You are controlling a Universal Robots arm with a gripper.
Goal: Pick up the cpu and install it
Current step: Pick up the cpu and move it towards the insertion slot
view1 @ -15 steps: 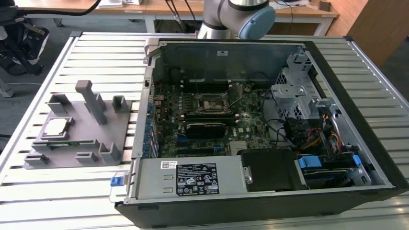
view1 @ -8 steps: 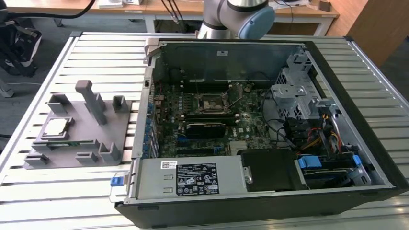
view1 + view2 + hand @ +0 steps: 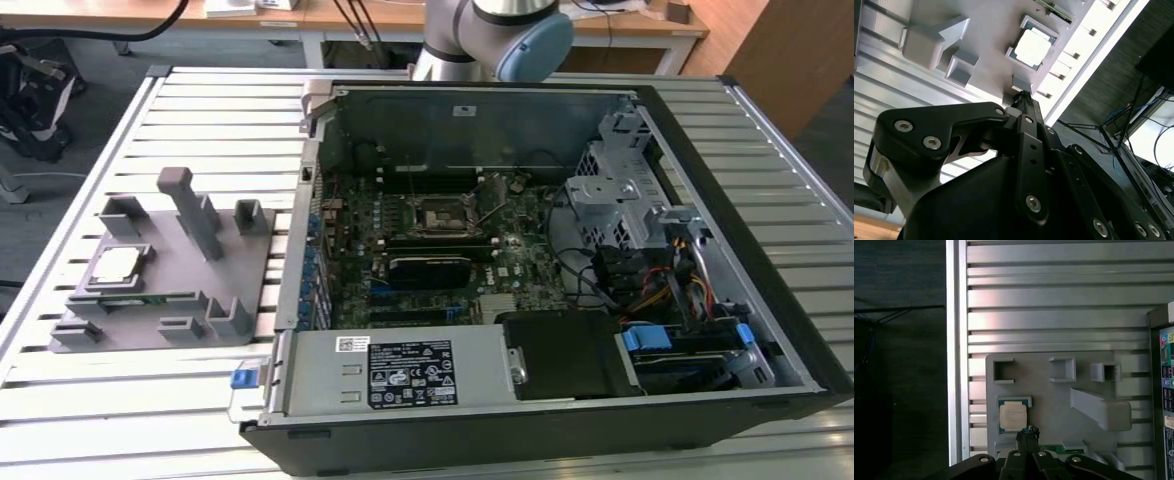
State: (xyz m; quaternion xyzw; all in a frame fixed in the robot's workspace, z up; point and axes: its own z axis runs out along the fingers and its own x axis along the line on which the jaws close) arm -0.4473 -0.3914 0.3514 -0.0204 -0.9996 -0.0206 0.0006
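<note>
The cpu (image 3: pixel 118 265) lies flat in a recess of the gray holder (image 3: pixel 167 275), near the counter (image 3: pixel 200 110) edge on the exterior view's left, beside the open computer case (image 3: pixel 534 250). In the first wrist view the claw (image 3: pixel 1027 432) hangs over the holder, tips pressed together, holding nothing.

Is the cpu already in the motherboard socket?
No, the cpu lies on the grey fixture outside the case.

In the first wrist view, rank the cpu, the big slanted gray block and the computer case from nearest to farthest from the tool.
From the tool:
1. The cpu, in its recess on the gray holder, right by the tool's tip.
2. The slanted gray block, farther along the same holder.
3. The computer case, off the holder, beside it.
</note>
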